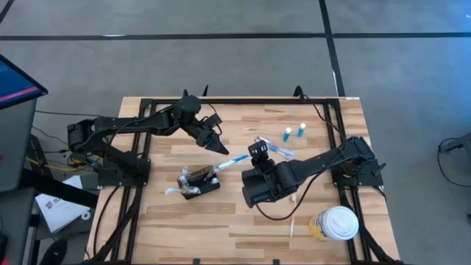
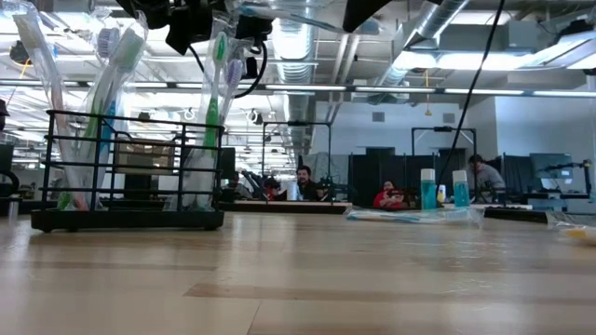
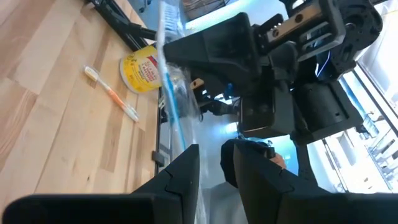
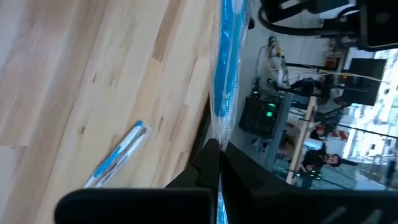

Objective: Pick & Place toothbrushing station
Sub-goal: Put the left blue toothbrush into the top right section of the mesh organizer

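Counter: light wooden planks in a black frame
Cup: yellowish with a white lid, near the right front corner
Loose toothbrush: orange handle, flat just beside the cup
Bottles: two small blue ones, upright near the far edge
People: seated in the room beyond

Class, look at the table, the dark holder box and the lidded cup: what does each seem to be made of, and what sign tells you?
Table: pale wood planks with a matte finish, going by the visible grain and board seams.
Toothbrushing station: thin black wire or rods, likely coated metal, though it could be plastic; you see through its open frame.
Cup: yellowish printed wall, probably paper or plastic, under a smooth white plastic-looking lid.
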Robot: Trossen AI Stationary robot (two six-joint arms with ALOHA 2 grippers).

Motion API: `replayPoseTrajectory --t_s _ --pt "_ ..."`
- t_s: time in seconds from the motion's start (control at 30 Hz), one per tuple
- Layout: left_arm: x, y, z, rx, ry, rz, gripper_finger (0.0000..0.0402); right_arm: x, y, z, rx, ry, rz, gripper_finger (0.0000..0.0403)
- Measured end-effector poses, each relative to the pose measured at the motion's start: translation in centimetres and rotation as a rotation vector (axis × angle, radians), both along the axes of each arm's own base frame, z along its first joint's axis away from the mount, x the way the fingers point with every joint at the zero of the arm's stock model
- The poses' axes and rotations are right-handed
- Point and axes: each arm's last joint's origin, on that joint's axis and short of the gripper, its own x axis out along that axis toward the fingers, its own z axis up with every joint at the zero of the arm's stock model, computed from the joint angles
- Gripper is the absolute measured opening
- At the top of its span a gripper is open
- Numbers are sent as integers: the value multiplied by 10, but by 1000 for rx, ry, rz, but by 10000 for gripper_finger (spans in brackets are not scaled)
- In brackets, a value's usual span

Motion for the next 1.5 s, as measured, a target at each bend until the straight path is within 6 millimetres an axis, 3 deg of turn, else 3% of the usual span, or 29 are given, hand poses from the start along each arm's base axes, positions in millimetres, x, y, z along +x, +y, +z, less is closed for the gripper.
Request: replayPoseTrajectory --t_s 0.47,1.03,1.17,1.33,1.5 --pt "3 -16 -2 -11 26 -53 95 1 -2 19 -28 -58 2 0" --pt "3 -26 -5 -28 57 -123 94 5 -7 18 -39 -40 -2 0" --pt "2 -27 -9 -20 86 -121 75 5 -7 18 -38 -41 -2 0" --pt "0 -26 -15 54 100 -107 17 6 -7 18 -35 -47 -2 0" --pt "-1 -26 -18 111 101 -87 17 6 -7 17 -32 -50 -4 0"
